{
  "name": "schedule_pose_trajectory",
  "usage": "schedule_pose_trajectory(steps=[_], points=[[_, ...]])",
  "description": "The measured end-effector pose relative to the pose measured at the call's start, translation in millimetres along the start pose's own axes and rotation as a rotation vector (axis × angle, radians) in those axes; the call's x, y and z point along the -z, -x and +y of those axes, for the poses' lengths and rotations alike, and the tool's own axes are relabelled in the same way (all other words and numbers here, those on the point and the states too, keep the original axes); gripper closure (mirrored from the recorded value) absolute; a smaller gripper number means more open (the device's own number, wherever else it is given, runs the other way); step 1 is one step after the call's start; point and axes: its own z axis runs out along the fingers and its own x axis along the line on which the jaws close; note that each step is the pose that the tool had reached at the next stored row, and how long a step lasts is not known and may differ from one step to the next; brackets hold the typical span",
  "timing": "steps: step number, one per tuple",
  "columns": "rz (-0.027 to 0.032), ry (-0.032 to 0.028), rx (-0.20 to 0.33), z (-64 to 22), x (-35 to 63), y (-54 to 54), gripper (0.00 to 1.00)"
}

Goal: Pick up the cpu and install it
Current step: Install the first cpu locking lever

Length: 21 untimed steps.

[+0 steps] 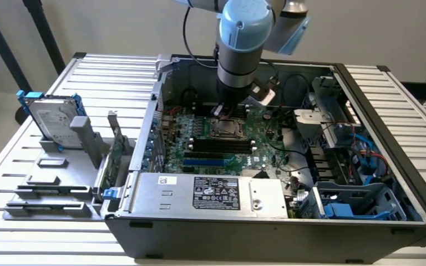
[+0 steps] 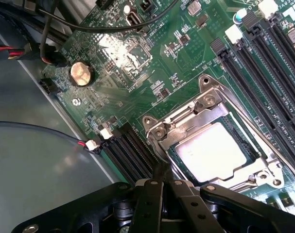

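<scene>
My gripper (image 2: 163, 177) is pinched fully closed with nothing in it, hanging low inside the open PC case (image 1: 390, 183) over the motherboard (image 1: 198, 130). The cpu (image 2: 211, 151) sits flat in its socket, metal frame (image 2: 205, 104) around it. In the exterior view the socket lies at about 5 o'clock from my fingertips, just beside them; I can't tell if they touch the frame edge.

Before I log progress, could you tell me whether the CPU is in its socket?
In: the dull silver square CPU lies flat inside the metal socket frame.
</scene>
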Motion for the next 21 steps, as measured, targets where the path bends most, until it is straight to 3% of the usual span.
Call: schedule_pose_trajectory(steps=[21], points=[[-0.0016, -0.0009, -0.001, 6.9, -1.6, -5.0, 0.89]])
